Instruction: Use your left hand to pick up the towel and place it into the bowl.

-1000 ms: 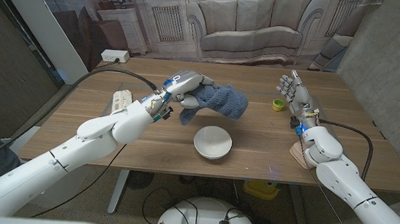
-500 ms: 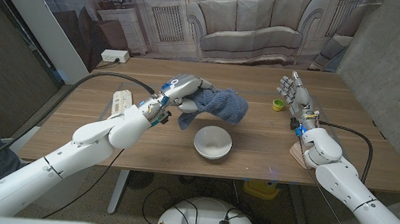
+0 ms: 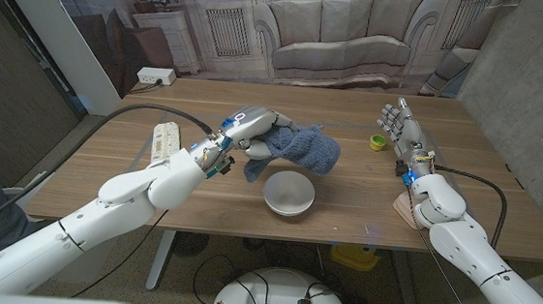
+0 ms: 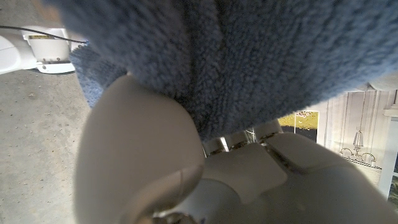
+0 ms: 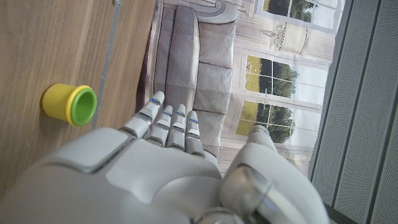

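The towel [image 3: 301, 147] hangs just behind the bowl [image 3: 289, 192], perhaps over its rim; cup [image 3: 377, 144] far right.

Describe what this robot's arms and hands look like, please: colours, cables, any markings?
Both arms are smooth white rounded shells. The left hand and right hand are pale grey with jointed, human-like fingers; the right fingers carry small blue marks. Each wrist has a blue fitting, and a black cable runs along each arm.

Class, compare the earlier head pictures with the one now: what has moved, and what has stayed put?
The left hand, gripping the blue towel, carried it rightward, nearer over the white bowl. The bowl, right hand and yellow-green cup stayed put.
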Tool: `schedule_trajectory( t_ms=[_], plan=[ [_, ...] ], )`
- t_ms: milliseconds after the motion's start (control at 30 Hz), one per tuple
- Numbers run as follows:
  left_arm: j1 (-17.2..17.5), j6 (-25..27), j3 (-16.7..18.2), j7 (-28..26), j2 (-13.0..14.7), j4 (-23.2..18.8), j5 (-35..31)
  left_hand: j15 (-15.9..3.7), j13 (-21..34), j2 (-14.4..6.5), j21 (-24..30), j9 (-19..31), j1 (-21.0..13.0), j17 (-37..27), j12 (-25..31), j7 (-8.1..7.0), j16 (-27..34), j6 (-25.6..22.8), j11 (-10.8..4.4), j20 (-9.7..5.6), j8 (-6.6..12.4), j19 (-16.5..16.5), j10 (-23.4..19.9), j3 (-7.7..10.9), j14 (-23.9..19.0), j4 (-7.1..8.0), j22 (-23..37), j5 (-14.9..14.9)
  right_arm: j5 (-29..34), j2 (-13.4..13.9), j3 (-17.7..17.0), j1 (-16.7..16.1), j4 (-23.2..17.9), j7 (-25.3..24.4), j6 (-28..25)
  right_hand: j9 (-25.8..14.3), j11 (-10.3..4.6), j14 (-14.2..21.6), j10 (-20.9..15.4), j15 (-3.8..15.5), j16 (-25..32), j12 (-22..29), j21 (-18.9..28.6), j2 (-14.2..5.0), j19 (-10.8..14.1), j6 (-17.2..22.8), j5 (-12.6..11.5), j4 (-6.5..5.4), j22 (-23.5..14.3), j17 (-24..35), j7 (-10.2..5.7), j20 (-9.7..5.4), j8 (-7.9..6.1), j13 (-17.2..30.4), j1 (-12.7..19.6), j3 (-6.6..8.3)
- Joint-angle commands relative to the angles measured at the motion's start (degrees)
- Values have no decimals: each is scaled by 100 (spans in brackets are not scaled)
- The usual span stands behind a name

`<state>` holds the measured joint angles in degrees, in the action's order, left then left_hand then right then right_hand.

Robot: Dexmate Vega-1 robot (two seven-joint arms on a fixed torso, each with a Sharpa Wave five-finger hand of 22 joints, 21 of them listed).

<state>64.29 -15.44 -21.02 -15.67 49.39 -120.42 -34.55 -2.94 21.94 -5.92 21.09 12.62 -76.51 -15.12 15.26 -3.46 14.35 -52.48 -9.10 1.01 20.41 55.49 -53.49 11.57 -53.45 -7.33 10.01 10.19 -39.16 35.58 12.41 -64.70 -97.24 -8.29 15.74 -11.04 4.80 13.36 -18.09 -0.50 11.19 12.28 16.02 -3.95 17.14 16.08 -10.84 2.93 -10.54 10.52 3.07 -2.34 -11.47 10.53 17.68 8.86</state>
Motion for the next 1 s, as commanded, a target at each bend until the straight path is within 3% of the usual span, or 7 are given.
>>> schedule_trajectory(
  t_ms=[33, 333, 1000],
  plan=[
    [245, 200, 104, 44, 44, -256, -159, -948, 34, -49, 19, 33, -3, -29, -8, 81, 29, -131, 13, -778, 162, 803, -64, 245, -484, 205, 22, 22, -39, 17, -53, -37, 34, 34, 55, -10, 8, 24, -48, -23, -27, 4, 2, -40, 27, 36, 9, 31, -11, 21, -4, -81, 3, 25, 11, 21],
    [330, 249, 92, 31, 20, -257, -157, -949, 46, -41, 17, 31, 8, -33, -24, 85, 15, -131, 19, -778, 162, 805, -76, 248, -485, 205, 22, 20, -38, 0, -54, -5, 69, 20, 48, -10, 3, 26, -44, -14, -28, 2, -12, -44, 28, 34, 9, 36, -12, 20, -9, -88, 4, 25, 14, 21],
    [829, 802, 358, 199, 168, -786, -299, -947, 63, -31, 5, 28, 34, -41, -50, 80, 4, -174, 16, -759, 177, 793, -143, 259, -542, 207, 23, 19, -63, -32, -33, 36, 151, 130, 137, -10, 8, 23, -42, -28, -30, 1, -50, -45, 46, 37, 13, 48, -14, 20, -2, -78, 4, 25, 12, 15]
  ],
)
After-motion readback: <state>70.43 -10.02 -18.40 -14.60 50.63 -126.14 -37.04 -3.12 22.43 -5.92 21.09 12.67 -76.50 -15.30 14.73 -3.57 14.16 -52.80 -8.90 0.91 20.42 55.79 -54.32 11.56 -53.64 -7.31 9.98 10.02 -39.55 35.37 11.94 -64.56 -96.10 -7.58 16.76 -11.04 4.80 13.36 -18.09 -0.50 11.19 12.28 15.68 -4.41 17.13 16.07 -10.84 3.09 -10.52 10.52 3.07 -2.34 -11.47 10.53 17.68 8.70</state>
